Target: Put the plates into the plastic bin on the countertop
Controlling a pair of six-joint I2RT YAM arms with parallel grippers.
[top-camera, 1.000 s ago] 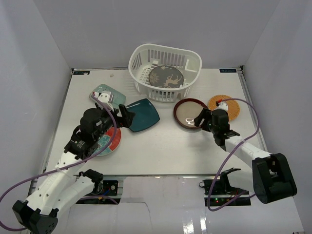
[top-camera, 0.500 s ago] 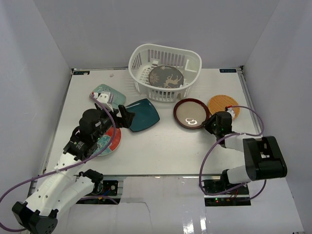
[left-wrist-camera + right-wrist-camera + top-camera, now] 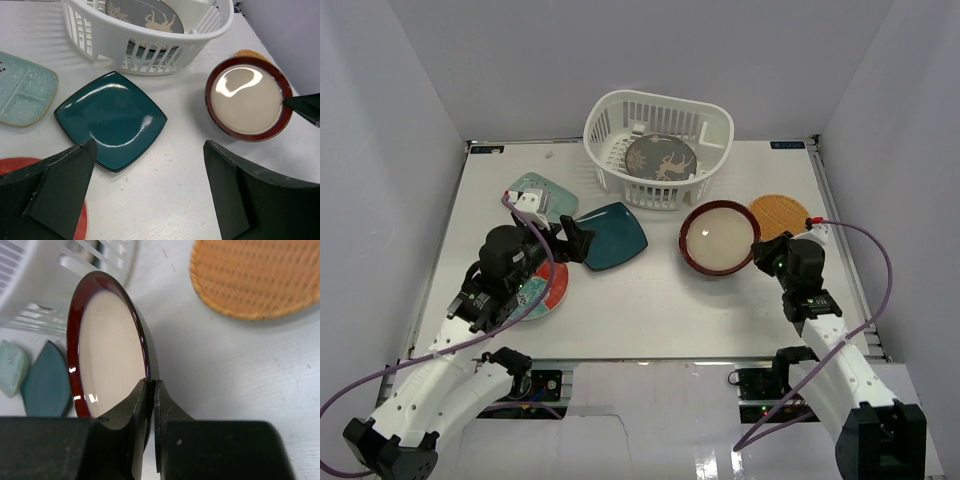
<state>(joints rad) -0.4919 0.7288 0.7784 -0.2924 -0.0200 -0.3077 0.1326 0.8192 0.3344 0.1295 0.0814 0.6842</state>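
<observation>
The brown-rimmed beige plate [image 3: 720, 237] [image 3: 245, 100] [image 3: 105, 350] is tilted up off the countertop [image 3: 660, 300], right of centre. My right gripper [image 3: 758, 256] [image 3: 151, 382] is shut on its near-right rim. The white plastic bin [image 3: 610, 115] [image 3: 100, 30] stands at the back with the grey patterned plate [image 3: 661, 158] [image 3: 142, 12] inside. My left gripper [image 3: 576, 238] [image 3: 150, 145] hangs open over the near corner of the dark teal square plate [image 3: 613, 236] [image 3: 110, 120], holding nothing.
The orange woven-look plate [image 3: 780, 213] [image 3: 250, 275] lies just behind the right gripper. A pale mint rectangular plate [image 3: 542, 193] [image 3: 20, 95] lies at the left. A red-and-teal round plate [image 3: 548, 285] sits partly under the left arm. Grey walls enclose the table.
My right gripper has closed on the rim of the brown-rimmed plate and tipped it up, the arm swinging out to the right. The left arm has barely moved.
</observation>
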